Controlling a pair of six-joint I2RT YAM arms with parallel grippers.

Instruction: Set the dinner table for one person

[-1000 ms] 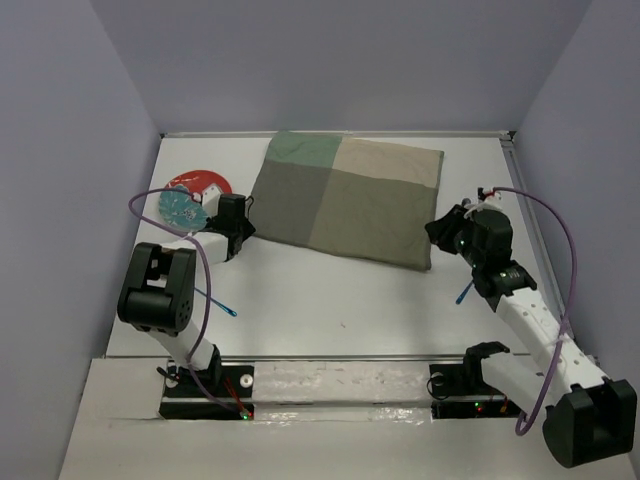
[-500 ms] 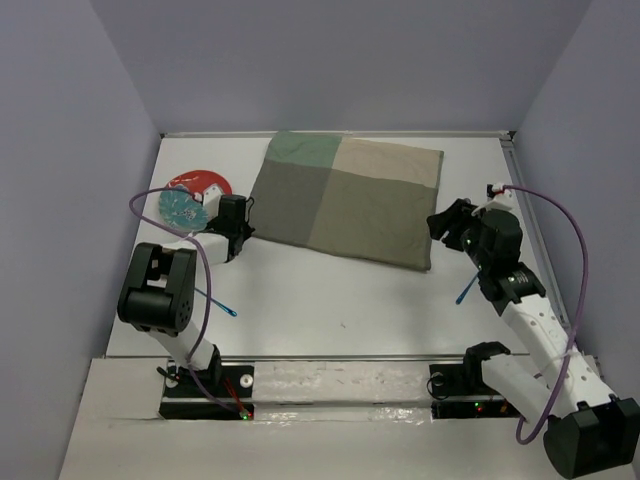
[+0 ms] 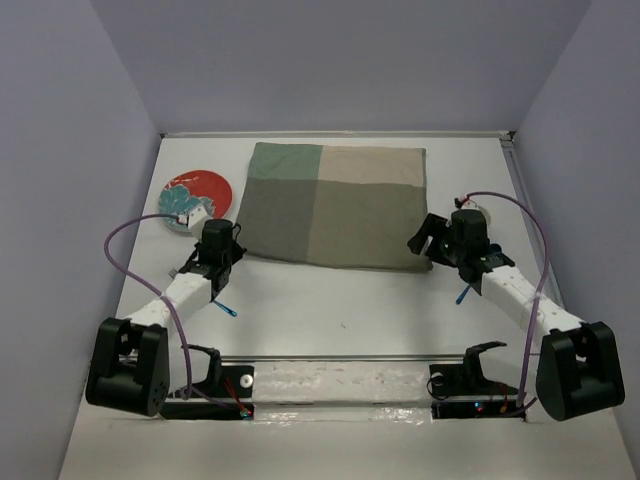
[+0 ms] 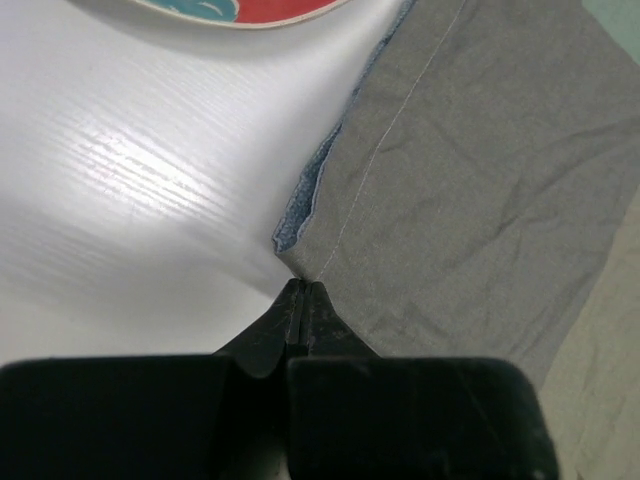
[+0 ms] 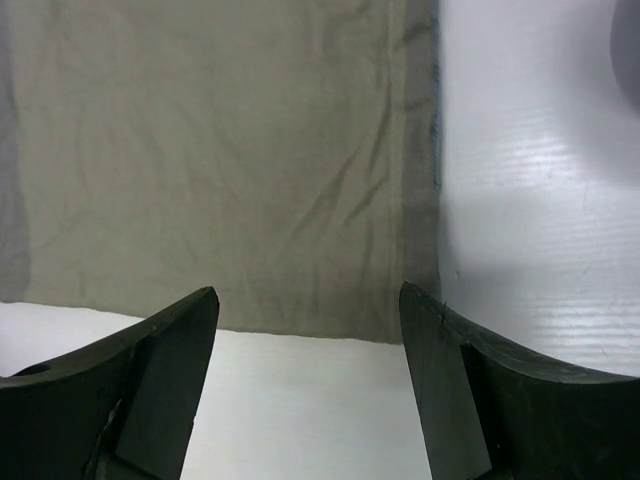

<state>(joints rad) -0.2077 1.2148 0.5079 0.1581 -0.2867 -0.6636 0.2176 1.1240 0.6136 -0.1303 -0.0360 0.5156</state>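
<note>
Plate (image 4: 240, 8) cropped at top edge, cloth mat (image 4: 470, 180) corner hidden inside left gripper (image 4: 302, 288)

The dinner table (image 3: 330, 300) is shown in matte white. The cloth mat (image 3: 330, 205) is split into four patches, green and beige toward the far edge, grey-olive and tan toward the near edge, with a blue underside. The plate (image 3: 205, 186) by the left edge is patterned in red, teal and white.

mat (image 3: 333, 205): turned square, shifted left | left pincer (image 4: 302, 292): pulled nearer | right pincer (image 5: 308, 296): swung in over mat's near edge
</note>
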